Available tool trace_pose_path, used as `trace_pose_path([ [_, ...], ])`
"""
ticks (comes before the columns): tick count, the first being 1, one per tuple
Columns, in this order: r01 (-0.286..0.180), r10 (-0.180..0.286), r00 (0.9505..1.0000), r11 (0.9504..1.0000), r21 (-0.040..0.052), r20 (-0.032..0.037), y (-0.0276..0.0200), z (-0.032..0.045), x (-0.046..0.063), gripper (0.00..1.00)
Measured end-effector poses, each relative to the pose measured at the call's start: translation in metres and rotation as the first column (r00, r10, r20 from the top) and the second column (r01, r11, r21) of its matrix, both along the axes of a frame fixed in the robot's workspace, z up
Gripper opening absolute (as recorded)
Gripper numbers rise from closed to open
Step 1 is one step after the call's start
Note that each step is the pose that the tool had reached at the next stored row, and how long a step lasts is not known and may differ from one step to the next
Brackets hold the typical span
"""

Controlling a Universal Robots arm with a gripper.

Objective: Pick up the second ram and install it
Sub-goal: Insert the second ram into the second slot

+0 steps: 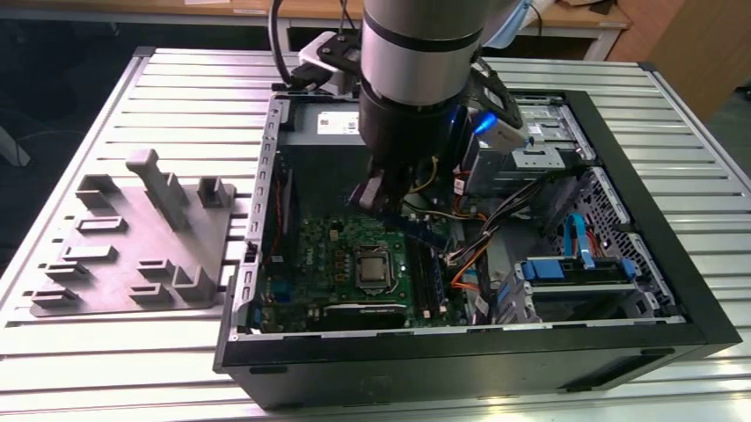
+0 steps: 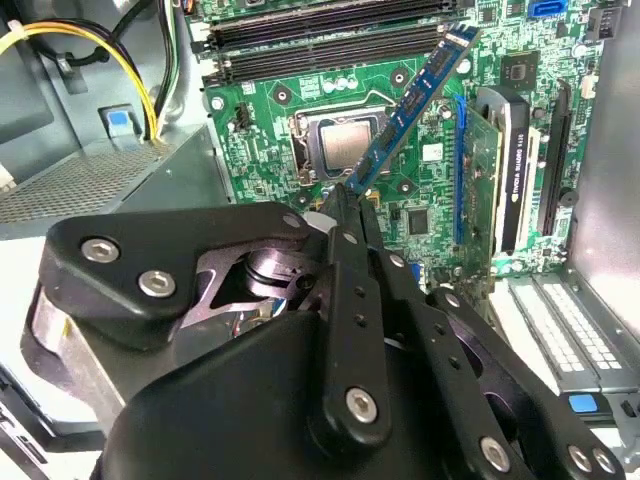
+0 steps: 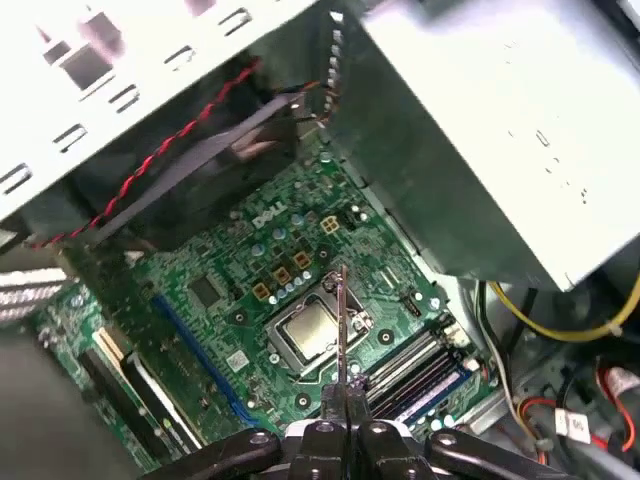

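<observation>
My gripper is shut on the second ram, a long, thin blue-green stick held by one end. The stick hangs slanted inside the open computer case, above the green motherboard. In the first wrist view the ram shows edge-on, rising from the closed gripper over the processor socket. The long black memory slots lie beyond the stick's free end and one already holds a ram stick. The stick is clear of the board and touches nothing but the fingers.
A grey moulded holder tray sits on the slatted table at the exterior view's left. Inside the case are the grey power-supply box, yellow cables, an upright expansion card and blue drive brackets.
</observation>
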State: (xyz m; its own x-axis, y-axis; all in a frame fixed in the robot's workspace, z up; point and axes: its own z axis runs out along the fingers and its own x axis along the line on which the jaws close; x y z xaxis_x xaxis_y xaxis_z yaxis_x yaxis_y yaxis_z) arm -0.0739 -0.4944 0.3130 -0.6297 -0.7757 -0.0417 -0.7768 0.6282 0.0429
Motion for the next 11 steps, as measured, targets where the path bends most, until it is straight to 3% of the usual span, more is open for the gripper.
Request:
trace_pose_path([
  [3, 0.011, -0.011, 0.9999, 0.9999, 0.0000, 0.0001, 0.0000, 0.0000, 0.0000, 0.12],
  [6, 0.061, -0.061, 0.9981, 0.9981, 0.0000, 0.0000, 0.0000, -0.0003, 0.0000, 0.12],
  [11, 0.152, -0.152, 0.9885, 0.9885, 0.0001, 0.0000, 0.0000, -0.0006, 0.0000, 0.12],
])
